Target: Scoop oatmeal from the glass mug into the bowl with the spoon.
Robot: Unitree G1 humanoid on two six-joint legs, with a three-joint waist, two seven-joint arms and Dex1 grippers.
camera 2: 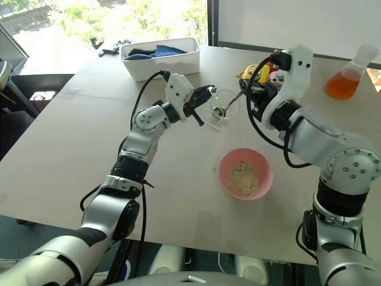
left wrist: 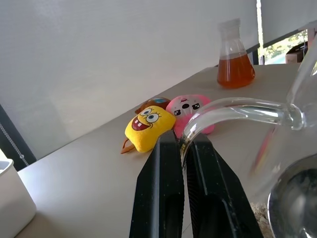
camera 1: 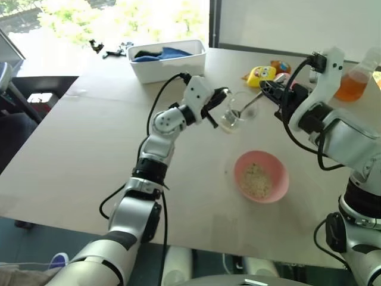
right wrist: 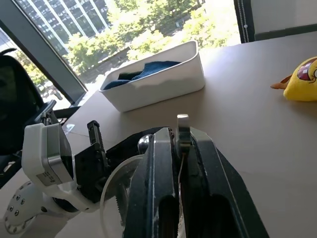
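Note:
My left gripper (camera 1: pixel 215 109) is shut on the curved handle (left wrist: pixel 233 106) of the clear glass mug (camera 1: pixel 231 117), holding it tilted in the air above the table. My right gripper (camera 1: pixel 269 90) is shut on the slim silver spoon (camera 1: pixel 250 104), whose handle end (right wrist: pixel 183 130) sticks up between the fingers. The spoon slants down to the left with its scoop end inside the mug. The pink bowl (camera 1: pixel 240 162) stands on the table just in front of the mug, with a heap of pale oatmeal (camera 1: pixel 257 180) in it.
A white tub (camera 1: pixel 169 62) with blue cloth stands at the back of the table. A yellow toy (left wrist: pixel 148 128) and a pink toy (left wrist: pixel 190 108) lie behind the mug. A flask of orange liquid (camera 1: pixel 352 83) stands at the far right.

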